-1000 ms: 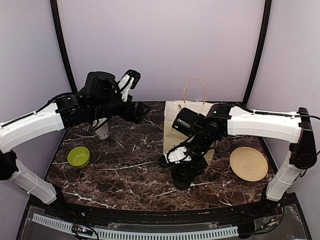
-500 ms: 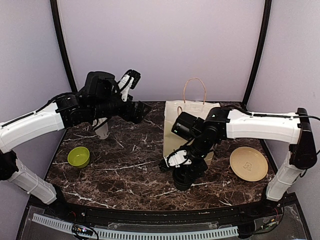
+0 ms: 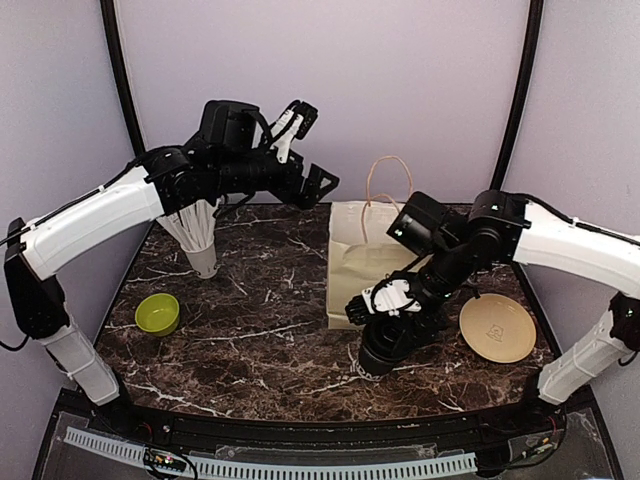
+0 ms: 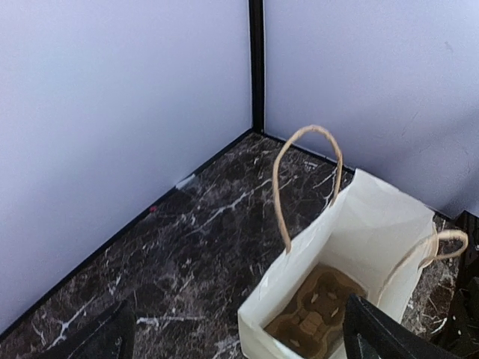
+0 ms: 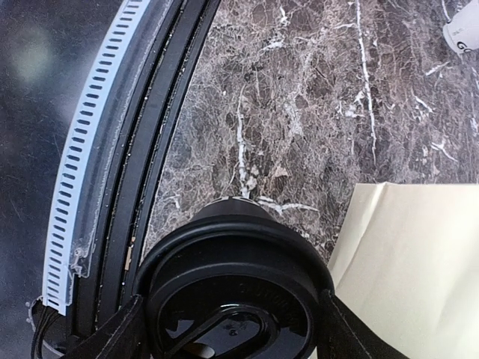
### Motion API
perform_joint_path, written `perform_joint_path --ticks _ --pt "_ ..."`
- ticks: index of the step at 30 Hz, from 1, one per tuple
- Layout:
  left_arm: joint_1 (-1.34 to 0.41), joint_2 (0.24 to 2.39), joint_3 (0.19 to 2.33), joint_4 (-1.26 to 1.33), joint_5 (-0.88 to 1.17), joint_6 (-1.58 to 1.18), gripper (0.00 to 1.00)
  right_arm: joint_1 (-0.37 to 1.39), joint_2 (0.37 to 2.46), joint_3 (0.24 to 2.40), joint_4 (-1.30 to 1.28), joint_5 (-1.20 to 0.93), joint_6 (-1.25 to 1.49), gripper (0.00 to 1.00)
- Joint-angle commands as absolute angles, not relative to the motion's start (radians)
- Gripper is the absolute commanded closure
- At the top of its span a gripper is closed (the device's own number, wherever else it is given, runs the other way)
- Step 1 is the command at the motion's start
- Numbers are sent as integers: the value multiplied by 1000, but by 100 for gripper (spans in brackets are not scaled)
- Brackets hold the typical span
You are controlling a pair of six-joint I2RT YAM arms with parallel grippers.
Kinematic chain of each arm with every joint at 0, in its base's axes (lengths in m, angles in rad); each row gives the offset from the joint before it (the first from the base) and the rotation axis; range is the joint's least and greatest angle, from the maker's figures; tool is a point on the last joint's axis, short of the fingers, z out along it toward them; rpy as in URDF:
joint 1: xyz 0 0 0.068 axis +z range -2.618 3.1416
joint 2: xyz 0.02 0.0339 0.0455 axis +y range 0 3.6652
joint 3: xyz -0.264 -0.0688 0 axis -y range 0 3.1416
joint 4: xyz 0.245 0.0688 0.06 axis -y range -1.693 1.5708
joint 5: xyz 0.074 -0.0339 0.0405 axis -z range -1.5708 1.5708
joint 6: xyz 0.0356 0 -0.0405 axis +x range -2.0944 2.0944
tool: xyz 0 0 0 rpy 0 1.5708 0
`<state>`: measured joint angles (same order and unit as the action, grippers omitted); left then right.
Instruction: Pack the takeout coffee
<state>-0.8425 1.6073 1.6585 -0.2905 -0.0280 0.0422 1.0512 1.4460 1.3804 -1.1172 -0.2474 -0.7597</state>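
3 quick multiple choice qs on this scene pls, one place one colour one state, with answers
1. Where is the lime-green bowl? A on the table's left side; B at its far right; C held in jaws.
2. What colour is the lid of the takeout coffee? A white; B black; C red.
3. How is the paper bag? A upright and open; B lying flat; C folded shut.
Answers: 1 A, it sits on the marble at the left; 2 B, the right wrist view shows a black lid; 3 A, the left wrist view looks into it onto a cardboard cup carrier.
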Motion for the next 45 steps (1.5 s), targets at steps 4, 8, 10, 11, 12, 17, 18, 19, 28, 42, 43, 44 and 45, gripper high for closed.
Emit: perform_joint_path --ticks 4,8,10,11,12,17,18,19,28,42,43,44,45 --pt "-797 1887 2048 -394 288 127 1 909 1269 1254 -1182 -384 -763 39" --pt "-794 2051 2230 -434 424 118 2 828 1185 1197 -1188 -386 -770 39" --pt "-795 2108 2284 -422 470 105 3 792 1156 1173 -1187 -378 -767 39" --pt "-795 2135 2295 -413 479 100 5 771 1143 1167 -1186 -377 -767 39" --pt "-795 2144 2305 -392 496 90 6 752 1132 1161 -1184 -375 -767 39" --pt "-788 2165 2308 -307 547 43 28 647 1094 1163 -1173 -373 -770 40" --pt "-784 2165 2312 -294 567 34 37 627 1093 1170 -1176 -376 -773 41" --pt "-782 2164 2323 -291 576 27 40 597 1096 1180 -1179 -380 -778 41" --pt "-763 2117 2338 -321 647 40 93 361 1176 1325 -1247 -390 -888 43" --pt "-763 1873 2037 -241 564 123 100 309 1296 1637 -1208 -388 -843 44" --pt "-763 1864 2029 -238 568 120 100 310 1301 1657 -1211 -399 -840 44" --pt "-762 1861 2015 -237 578 117 100 310 1304 1674 -1213 -410 -838 44" --pt "-762 1857 2007 -238 581 117 100 310 1307 1692 -1215 -422 -838 44"
